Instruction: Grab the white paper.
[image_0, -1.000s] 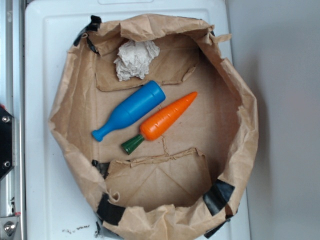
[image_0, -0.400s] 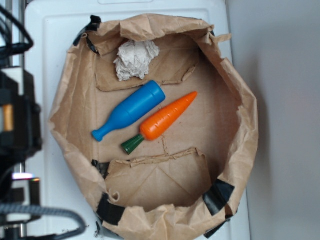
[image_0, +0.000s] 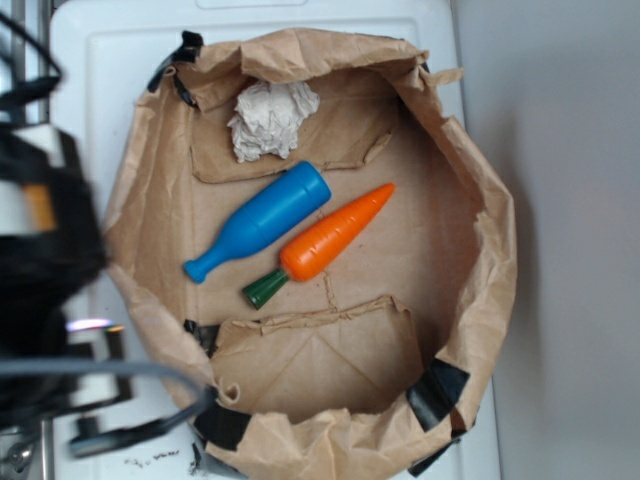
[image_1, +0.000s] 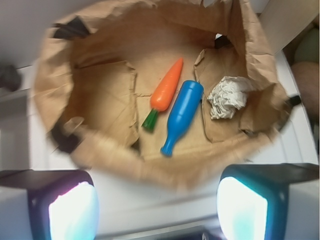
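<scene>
Off-white and deeply wrinkled, the white paper (image_0: 271, 119) lies as a crumpled wad at the far end of the brown paper bag (image_0: 480, 300), resting on a folded inner flap just under the rolled rim. The bag's walls are rolled down and taped at the corners, probably so its floor sits open to reach from above. On that floor the blue bottle (image_0: 260, 220) and the toy carrot (image_0: 328, 240) lie side by side on a shared diagonal, close but apparently not touching; the bottle's broad end points toward the wad, just beside it. The bag rests on a white tray (image_0: 90, 80). The arm appears in the exterior view only as a dark blurred mass at the left edge, outside the bag. In the wrist view the gripper (image_1: 157, 210) shows two fingertips low in frame, standing wide apart with nothing between them, the bag's near rim ahead; here the wad (image_1: 227, 97) sits right of the bottle (image_1: 182, 116) and carrot (image_1: 165, 90). Compared with a second ago, when only a sliver of hardware showed at the left margin, the arm now fills much more of that side; bag contents are unchanged. Judged stage: approach only, wad untouched.
</scene>
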